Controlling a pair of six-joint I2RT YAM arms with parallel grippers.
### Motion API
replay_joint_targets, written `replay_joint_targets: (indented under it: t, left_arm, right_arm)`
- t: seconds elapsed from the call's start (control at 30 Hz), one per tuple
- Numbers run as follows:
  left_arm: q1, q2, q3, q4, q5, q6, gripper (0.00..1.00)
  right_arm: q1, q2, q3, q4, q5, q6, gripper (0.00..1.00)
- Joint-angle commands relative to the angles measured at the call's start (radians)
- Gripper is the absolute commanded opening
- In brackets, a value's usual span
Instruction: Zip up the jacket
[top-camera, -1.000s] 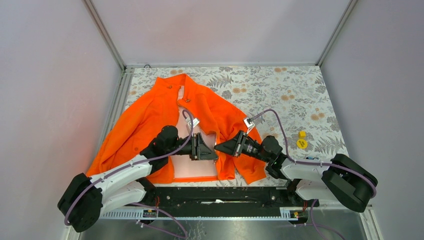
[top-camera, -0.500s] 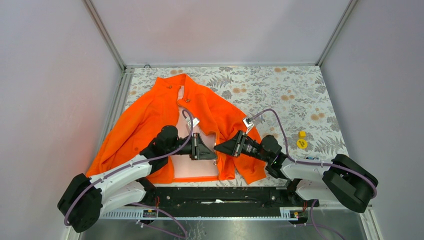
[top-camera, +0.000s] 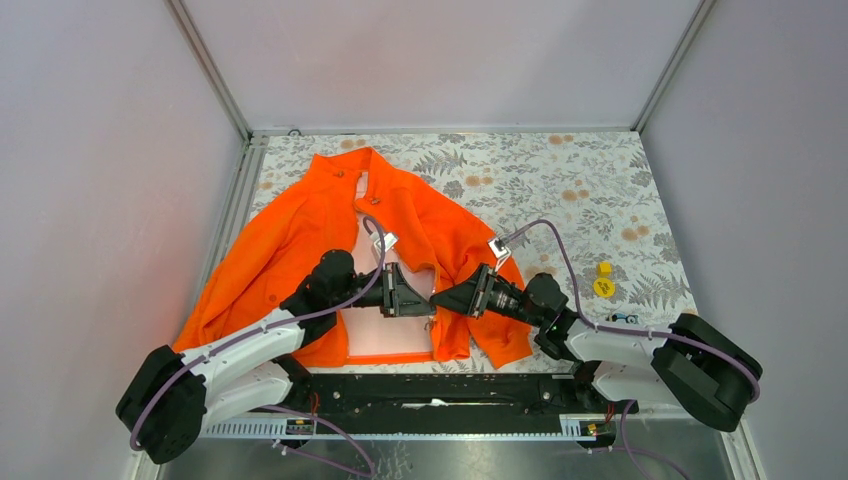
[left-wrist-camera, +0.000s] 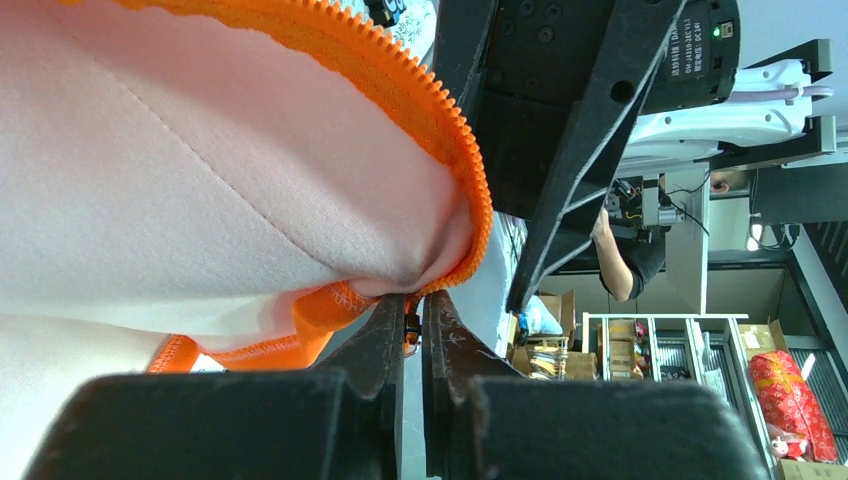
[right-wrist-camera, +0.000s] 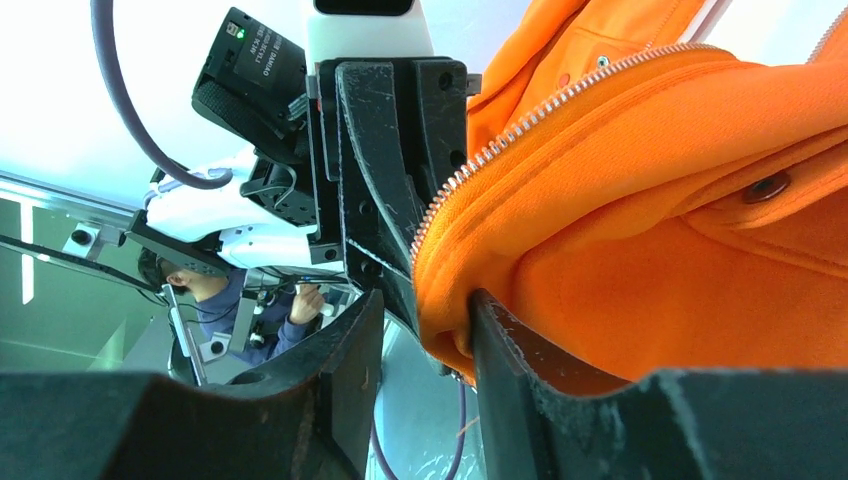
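— While the left gripper (left-wrist-camera: 413, 318) pinches tight on the jacket (left-wrist-camera: 200, 170) zipper edge at its tips, the right?
— Right gripper (right-wrist-camera: 427, 325) jaws parted; orange hem sits between them, touching one finger (right-wrist-camera: 530, 370), clear of the other.

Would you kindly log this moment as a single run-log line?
task: zip jacket | left gripper: shut on zipper edge | right gripper: open, same front edge between jaws | front: unzipped
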Motion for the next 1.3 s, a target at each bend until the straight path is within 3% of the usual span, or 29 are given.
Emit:
replay_joint_targets:
  t: [0.0, 0.3, 0.37, 0.5, 0.57, 0.8, 0.97, 1.13, 1.27]
  left_arm:
    - [0.013, -0.002, 0.002, 0.091, 0.001, -0.013, 0.0]
    - [0.013, 0.008, 0.003, 0.107, 0.003, -0.021, 0.0]
    - [0.013, 0.008, 0.004, 0.101, 0.007, -0.018, 0.0]
    - [0.014, 0.01, 0.01, 0.075, 0.024, -0.004, 0.0]
    - [0.014, 0.005, 0.016, 0.028, 0.024, 0.017, 0.01]
    - [0.015, -0.066, 0.065, -0.197, -0.003, 0.121, 0.28]
    - [0.024, -0.105, 0.126, -0.361, -0.054, 0.193, 0.52]
    - [0.052, -0.129, 0.157, -0.404, -0.069, 0.193, 0.81]
    - [0.08, -0.137, 0.156, -0.367, -0.047, 0.163, 0.85]
  right_arm:
    - [0.005, -0.021, -0.015, 0.055, -0.021, -0.012, 0.43]
    - [0.005, 0.002, 0.002, 0.097, -0.021, 0.006, 0.32]
    - [0.004, 0.005, 0.01, 0.099, -0.019, 0.005, 0.25]
    - [0.004, 0.007, 0.017, 0.09, 0.01, 0.001, 0.0]
    - [0.003, 0.003, 0.016, 0.071, 0.032, -0.013, 0.0]
    - [-0.015, -0.011, 0.04, -0.011, 0.044, -0.082, 0.0]
    - [-0.04, 0.0, 0.046, -0.029, 0.001, -0.117, 0.0]
    - [-0.044, -0.019, 0.058, -0.104, -0.03, -0.186, 0.0]
    - [-0.045, -0.041, 0.068, -0.168, -0.044, -0.237, 0.0]
